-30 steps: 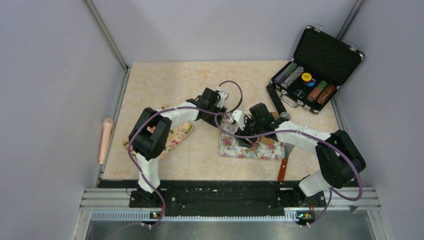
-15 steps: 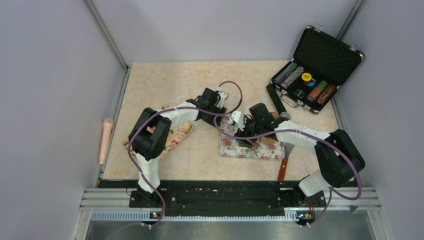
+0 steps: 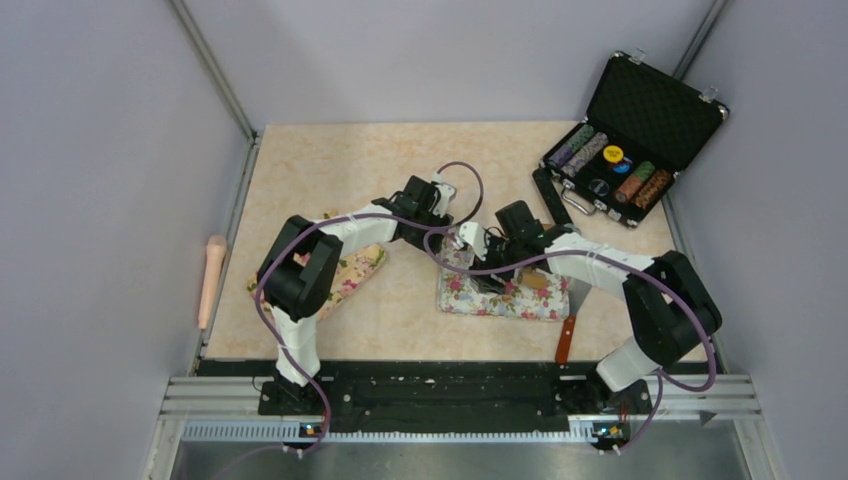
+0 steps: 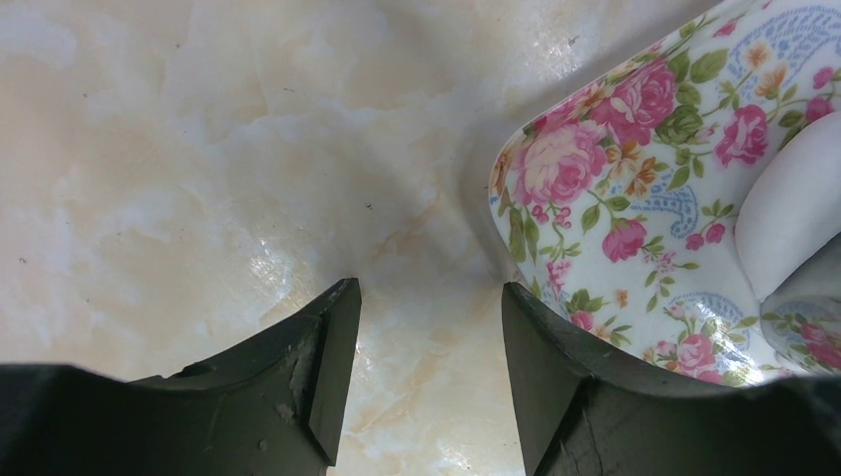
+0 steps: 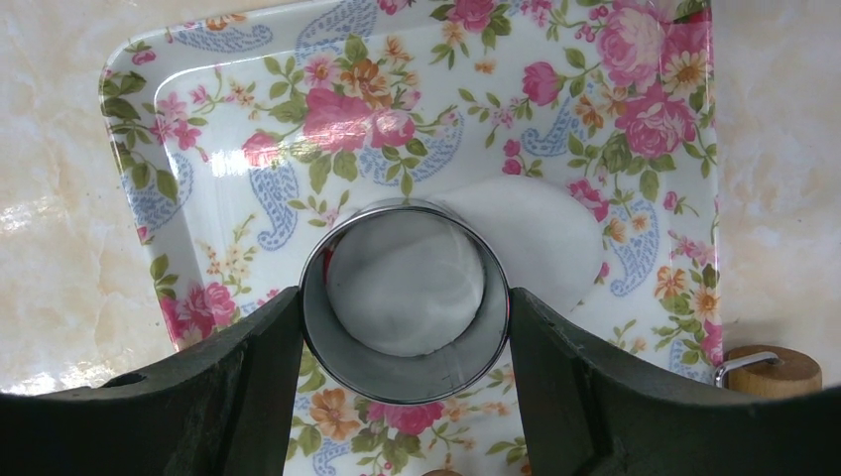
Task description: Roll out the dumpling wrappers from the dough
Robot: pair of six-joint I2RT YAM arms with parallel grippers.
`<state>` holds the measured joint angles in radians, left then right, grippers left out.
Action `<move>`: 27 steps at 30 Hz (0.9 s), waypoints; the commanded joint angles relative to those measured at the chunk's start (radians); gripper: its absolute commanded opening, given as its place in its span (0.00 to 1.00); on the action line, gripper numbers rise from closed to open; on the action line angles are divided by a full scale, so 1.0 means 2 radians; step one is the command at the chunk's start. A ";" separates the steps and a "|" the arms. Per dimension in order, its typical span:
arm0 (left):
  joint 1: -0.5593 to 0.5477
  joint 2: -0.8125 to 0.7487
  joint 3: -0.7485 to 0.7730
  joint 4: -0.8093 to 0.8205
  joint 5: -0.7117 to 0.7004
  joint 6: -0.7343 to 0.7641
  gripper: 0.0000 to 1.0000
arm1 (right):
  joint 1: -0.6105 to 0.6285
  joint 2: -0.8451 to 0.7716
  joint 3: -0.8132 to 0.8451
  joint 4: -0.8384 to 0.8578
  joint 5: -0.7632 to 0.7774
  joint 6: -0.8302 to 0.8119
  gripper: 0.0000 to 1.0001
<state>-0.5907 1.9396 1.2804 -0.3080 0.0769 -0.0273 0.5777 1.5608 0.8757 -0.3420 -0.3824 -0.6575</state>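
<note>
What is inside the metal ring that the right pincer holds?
Inside the metal ring lies white dough, on the floral tray. More dough spreads outside the ring; the ring's wall hides where the two meet.

The middle tray [image 3: 520, 300] lies on the table [image 3: 330, 160], before the right arm. On it lies the dough sheet [image 5: 550, 238], and on the sheet stands the metal ring [image 5: 402, 375], between the fingers of the right gripper [image 5: 405, 307] (both touch its wall). The left gripper [image 4: 428, 293] hangs just beside the tray's far-left corner, nothing between its fingers. A second tray [image 3: 358, 268] lies left, under the left arm. The rolling pin [image 3: 212, 278] lies beyond the table's left edge, the case [image 3: 628, 150] at the far right corner, and the knife [image 3: 566, 338] just right of the middle tray.
</note>
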 commanded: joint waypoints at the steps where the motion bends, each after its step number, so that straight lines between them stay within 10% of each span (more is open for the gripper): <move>1: -0.005 -0.024 -0.006 0.004 0.000 0.008 0.60 | -0.003 0.054 -0.033 -0.111 0.008 -0.024 0.18; 27: -0.005 -0.031 -0.007 0.003 -0.007 0.007 0.60 | -0.014 0.053 -0.038 -0.070 0.078 0.107 0.13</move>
<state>-0.5907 1.9327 1.2713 -0.3077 0.0704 -0.0277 0.5545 1.5822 0.8837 -0.3325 -0.3882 -0.5457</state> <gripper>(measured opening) 0.599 0.672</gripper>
